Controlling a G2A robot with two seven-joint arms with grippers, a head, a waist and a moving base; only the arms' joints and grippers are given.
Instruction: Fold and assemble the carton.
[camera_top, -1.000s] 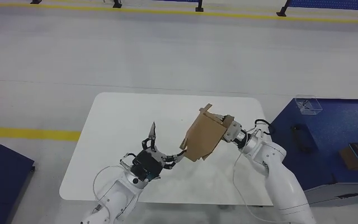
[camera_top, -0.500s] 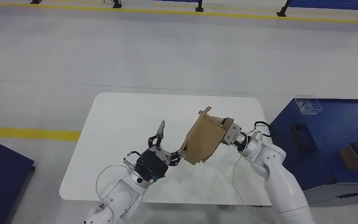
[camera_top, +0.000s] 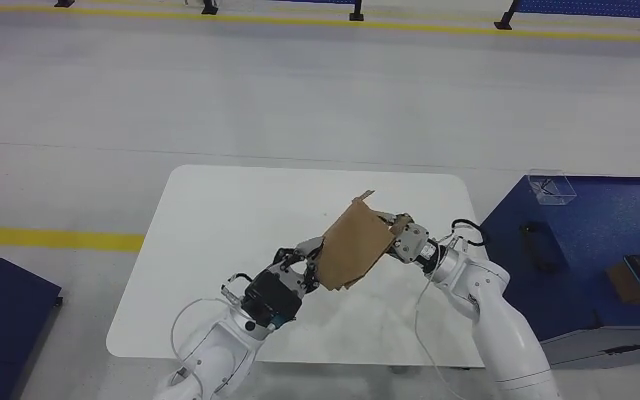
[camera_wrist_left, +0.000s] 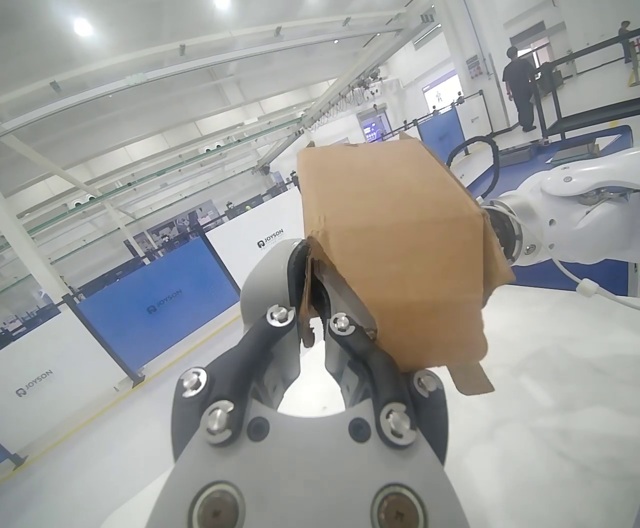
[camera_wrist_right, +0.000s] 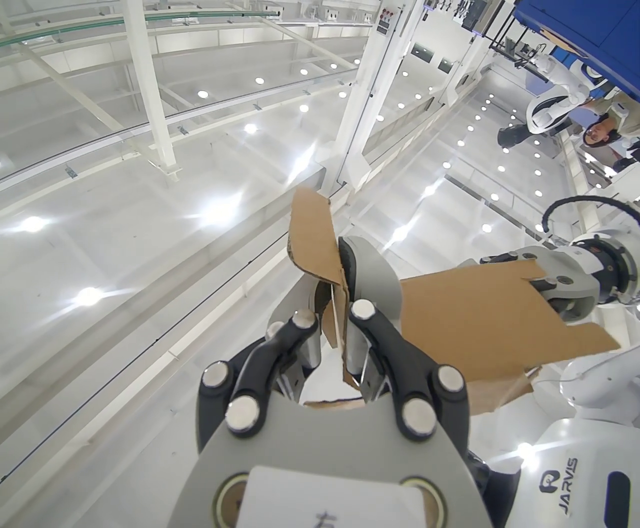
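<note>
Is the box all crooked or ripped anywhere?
Yes, a bit. The carton hangs tilted over the table, pinched between the left gripper and the right gripper. One loose flap sticks out at a corner, and the cardboard looks ragged where the left gripper holds it.

Top looks down, wrists close, sharing carton (camera_top: 352, 243)

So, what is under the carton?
The white table lies under the carton, which the left gripper and right gripper hold. The patch directly beneath it is hidden.
</note>
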